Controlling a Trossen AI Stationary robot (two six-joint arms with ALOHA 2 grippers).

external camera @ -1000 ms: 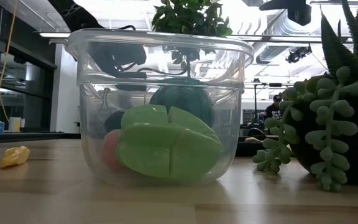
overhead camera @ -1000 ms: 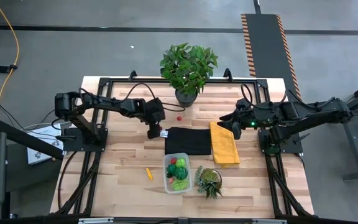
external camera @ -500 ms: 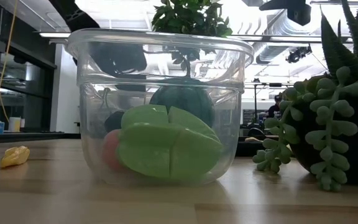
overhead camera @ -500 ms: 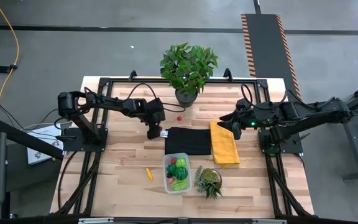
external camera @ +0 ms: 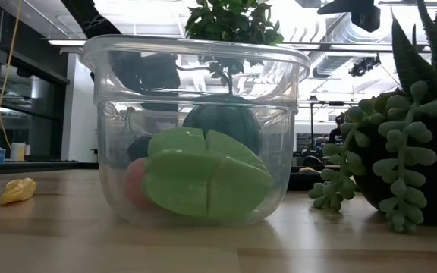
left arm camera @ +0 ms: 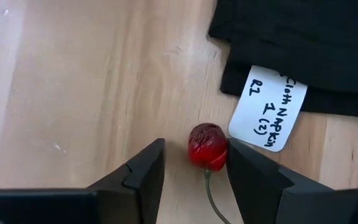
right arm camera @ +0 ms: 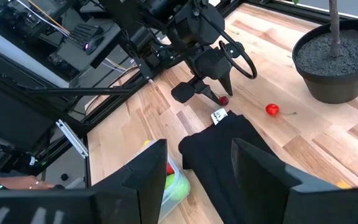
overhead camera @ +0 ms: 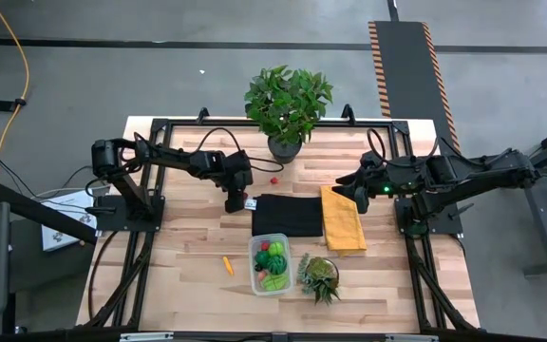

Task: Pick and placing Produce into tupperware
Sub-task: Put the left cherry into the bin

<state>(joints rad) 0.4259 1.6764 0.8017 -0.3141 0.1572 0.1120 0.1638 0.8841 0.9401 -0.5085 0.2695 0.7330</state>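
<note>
Left gripper [left arm camera: 194, 165] down at the table, fingers part open astride a small red cherry [left arm camera: 207, 145], one finger touching, not yet clamped. Sits on bare wood beside the black cloth [left arm camera: 303, 43] and its paper tag [left arm camera: 268, 109]. Probably light, hard, glossy, apt to roll; best pinched across the round body, not the thin stem. Right gripper [overhead camera: 360, 193] waiting part open, empty, over the yellow cloth [overhead camera: 343, 220]. Clear plastic tub [overhead camera: 254, 273] well apart.

Clear glossy plastic tupperware [external camera: 196, 129]; matt wooden table [overhead camera: 188, 256]; black cloth [overhead camera: 288, 216].
</note>
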